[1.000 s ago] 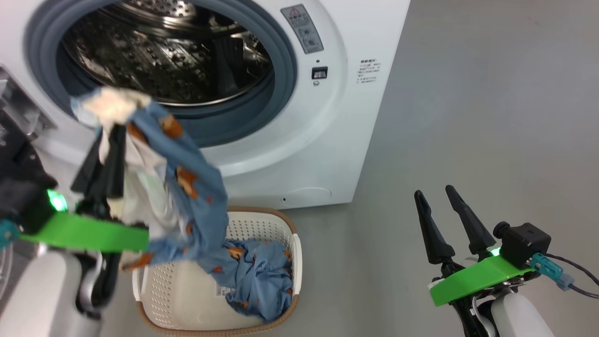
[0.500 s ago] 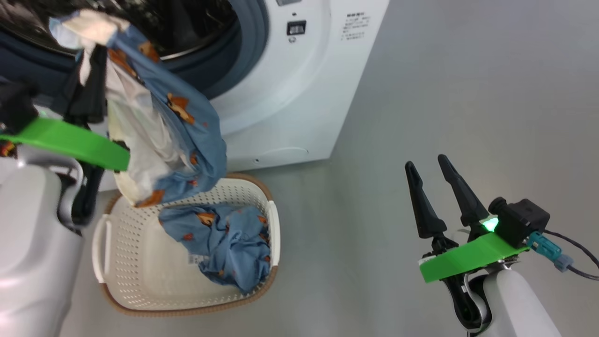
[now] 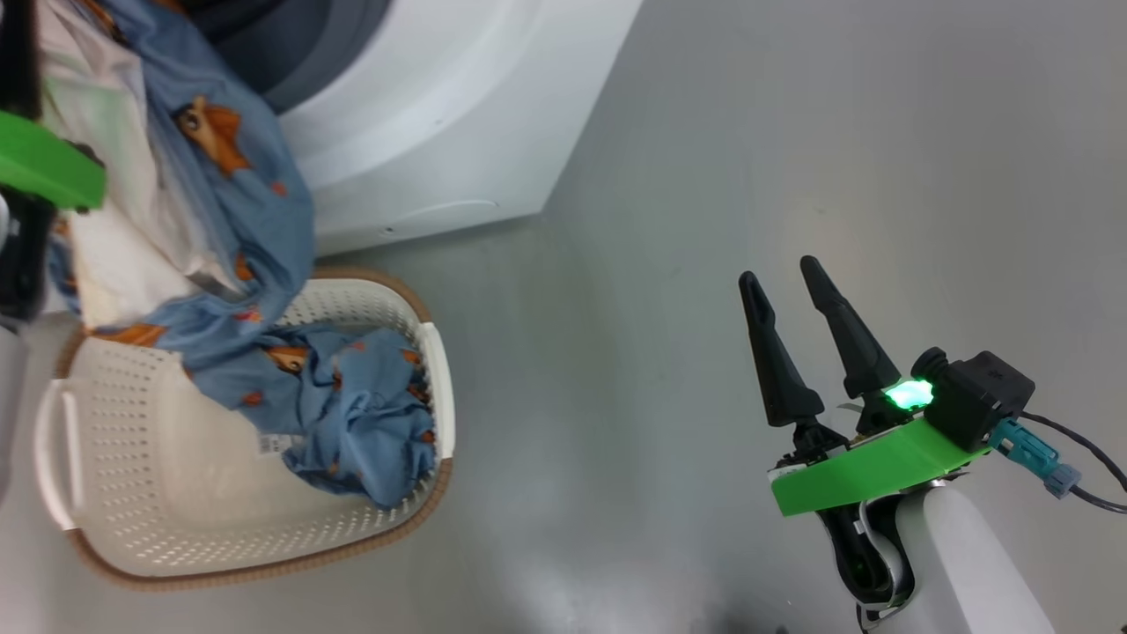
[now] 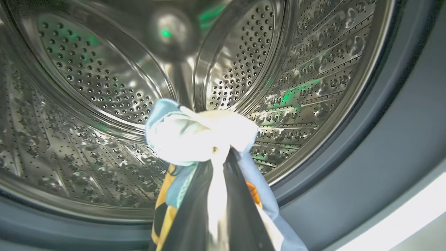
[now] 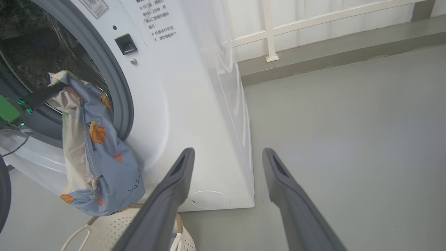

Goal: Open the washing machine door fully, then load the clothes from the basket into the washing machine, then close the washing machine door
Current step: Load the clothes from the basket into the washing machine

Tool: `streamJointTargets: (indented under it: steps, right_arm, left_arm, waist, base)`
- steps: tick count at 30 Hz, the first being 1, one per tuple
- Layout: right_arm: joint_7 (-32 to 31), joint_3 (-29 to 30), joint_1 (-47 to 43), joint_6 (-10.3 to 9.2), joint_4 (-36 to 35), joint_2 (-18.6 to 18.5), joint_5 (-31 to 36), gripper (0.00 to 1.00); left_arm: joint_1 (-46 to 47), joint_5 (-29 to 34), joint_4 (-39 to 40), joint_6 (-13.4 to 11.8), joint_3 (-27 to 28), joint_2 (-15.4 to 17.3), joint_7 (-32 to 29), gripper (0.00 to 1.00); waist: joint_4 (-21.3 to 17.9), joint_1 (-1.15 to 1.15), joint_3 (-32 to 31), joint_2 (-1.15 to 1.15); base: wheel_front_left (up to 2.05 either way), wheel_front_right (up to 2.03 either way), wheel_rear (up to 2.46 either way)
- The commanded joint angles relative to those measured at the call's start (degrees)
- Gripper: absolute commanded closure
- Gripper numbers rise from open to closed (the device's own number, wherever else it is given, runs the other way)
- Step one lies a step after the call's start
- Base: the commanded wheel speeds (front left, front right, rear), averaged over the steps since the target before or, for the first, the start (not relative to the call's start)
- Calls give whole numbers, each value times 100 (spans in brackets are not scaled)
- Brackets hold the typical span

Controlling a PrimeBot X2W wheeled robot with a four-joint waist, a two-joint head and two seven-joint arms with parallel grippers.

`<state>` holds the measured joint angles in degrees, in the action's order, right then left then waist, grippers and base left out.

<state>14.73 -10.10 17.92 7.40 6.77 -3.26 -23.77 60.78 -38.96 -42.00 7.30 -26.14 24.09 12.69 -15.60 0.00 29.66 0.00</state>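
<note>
My left gripper [image 4: 219, 157] is shut on a light blue garment [image 4: 195, 132] with a cream lining, holding it at the mouth of the washing machine's steel drum [image 4: 104, 80]. In the right wrist view that garment [image 5: 97, 157] hangs from the left gripper [image 5: 48, 92] in front of the grey door ring, its lower end just above the basket [image 5: 139, 226]. More blue clothes [image 3: 361, 414] lie in the cream basket [image 3: 132, 493] on the floor before the washing machine [image 3: 440, 106]. My right gripper [image 3: 775, 269] is open, out over bare floor. The washing machine door is almost out of view.
Grey floor [image 3: 748, 132] spreads to the right of the machine. A white railing and a low ledge [image 5: 313, 52] run behind it. A dark curved edge [image 5: 2, 198] shows at the far left of the right wrist view.
The head camera has swung, sliding machine and basket up and left in view. My left gripper has carried the garment to the drum opening. The right gripper stays open.
</note>
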Motion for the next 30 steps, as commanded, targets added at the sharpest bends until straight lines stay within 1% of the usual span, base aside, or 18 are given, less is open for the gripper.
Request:
streamJointTargets:
  steps: [1,8,13,17,21,24,27,28,29,30]
  right_arm:
    - [27,-164,36,9,-169,37,-82,0]
    - [27,-302,38,9,-291,37,-186,0]
    - [27,-326,35,9,-351,38,-248,0]
    - [27,-352,25,9,-385,38,-290,0]
    - [27,-366,50,9,-417,38,-327,0]
    - [27,-366,45,9,-411,38,-337,0]
    - [27,-359,28,9,-376,38,-336,0]
    - [27,-359,29,9,-365,38,-334,0]
    - [27,-359,35,9,-360,38,-334,0]
    - [27,-360,44,9,-361,38,-334,0]
  left_arm:
    - [298,-71,-18,18,73,329,41,100]
    - [1065,-46,-589,18,-269,651,63,100]
    - [1643,91,-898,16,-278,772,170,100]
    - [2063,274,-1014,-40,-149,801,222,100]
    - [2287,498,-584,-251,342,822,228,100]
    - [2170,636,-508,-249,444,774,228,100]
    - [1965,737,-731,-180,395,633,229,100]
    - [1919,730,-874,-155,357,574,229,58]
    - [1910,751,-977,-129,302,534,229,24]
    - [1897,762,-1105,-103,240,497,214,0]
  waist:
    - [-318,0,360,0]
    - [-540,0,644,0]
    - [-658,0,747,0]
    - [-721,0,813,0]
    - [-754,0,892,0]
    - [-754,0,886,0]
    - [-727,0,858,0]
    - [-714,0,851,0]
    - [-697,0,852,0]
    - [-680,0,852,0]
  base:
    - [0,0,0]
    - [0,0,0]
    - [0,0,0]
    - [0,0,0]
    - [0,0,0]
    - [0,0,0]
    - [0,0,0]
    - [0,0,0]
    - [0,0,0]
    - [0,0,0]
